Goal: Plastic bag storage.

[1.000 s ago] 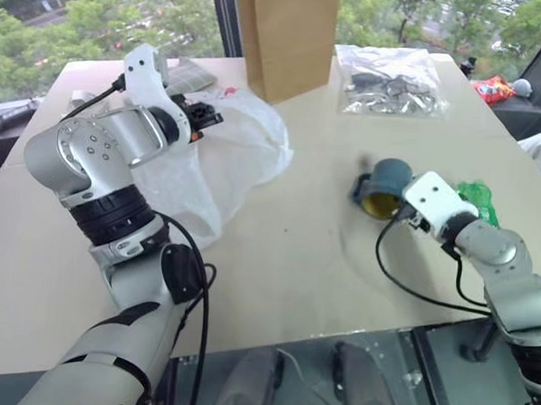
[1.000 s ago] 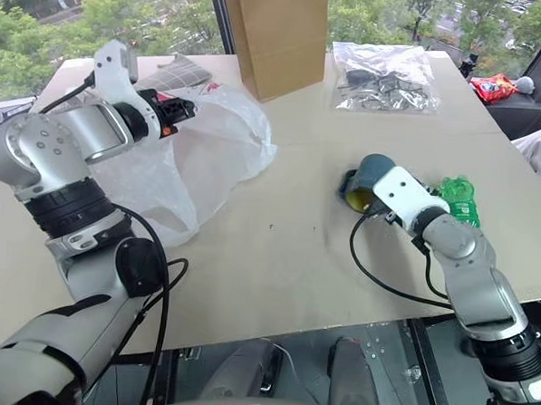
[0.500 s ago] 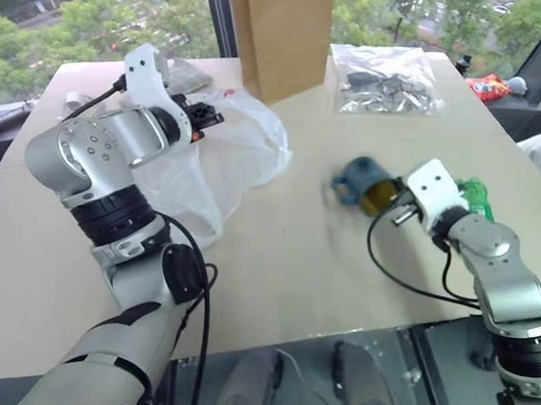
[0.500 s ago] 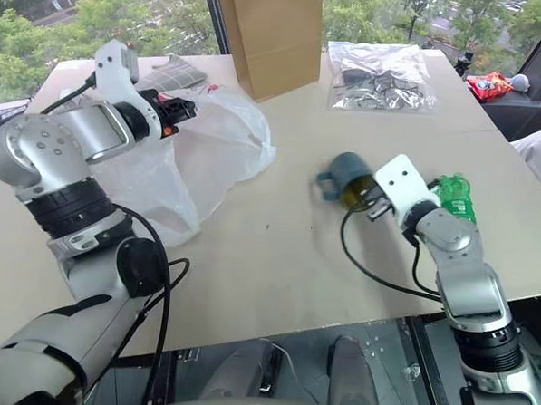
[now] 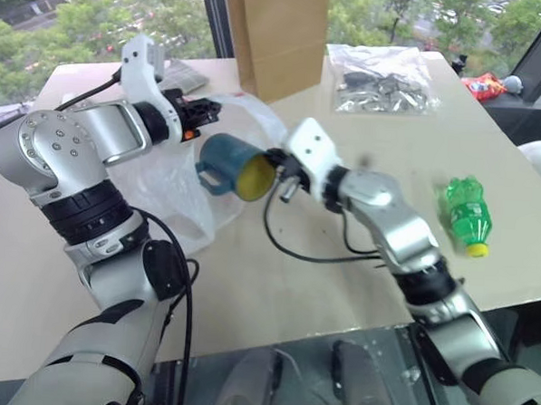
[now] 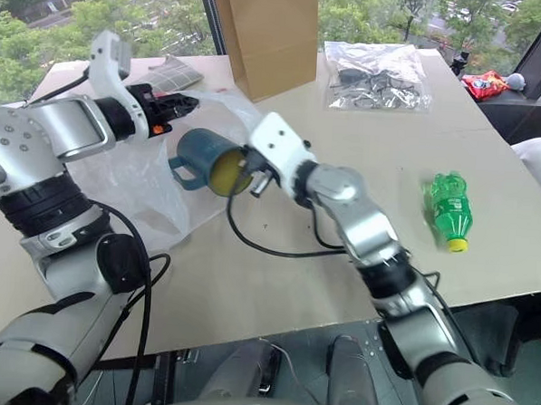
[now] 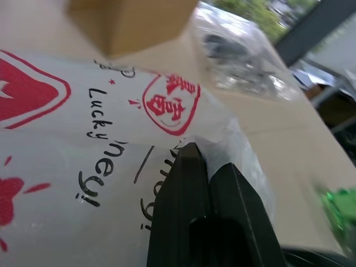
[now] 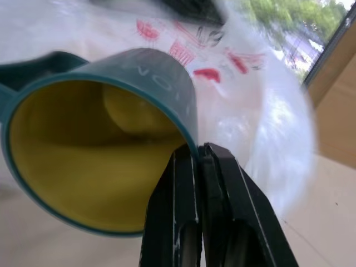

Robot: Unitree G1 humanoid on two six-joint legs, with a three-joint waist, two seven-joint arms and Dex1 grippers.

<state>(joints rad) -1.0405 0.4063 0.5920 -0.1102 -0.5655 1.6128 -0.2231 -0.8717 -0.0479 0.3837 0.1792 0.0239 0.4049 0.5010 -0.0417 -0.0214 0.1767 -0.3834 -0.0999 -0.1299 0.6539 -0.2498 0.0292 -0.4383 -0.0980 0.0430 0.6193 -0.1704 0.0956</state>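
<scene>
Pinching the rim of a teal plastic mug with a yellow inside (image 5: 229, 165), the right fingers (image 8: 196, 158) are fully closed on its wall, one inside and one outside; mug is off the beige worktop (image 5: 320, 287), mouth facing the right wrist, handle on the far side from the fingers. Left fingers (image 7: 207, 169) are closed tight on a fold of the thin translucent-white plastic bag with red print (image 5: 177, 175), holding its edge raised. Rest of the bag drapes onto the worktop below and behind the left fingers. Mug sits just beside the left fingers, right in front of the lifted bag edge; can't tell if it touches the film. Tall brown paper bag (image 5: 281, 35) stands past the left fingers, upright. Clear bag of dark parts (image 5: 383, 79) lies beyond the right fingers, well apart. Green plastic bottle (image 5: 467, 213) lies on its side on the worktop, well apart from the right fingers.
</scene>
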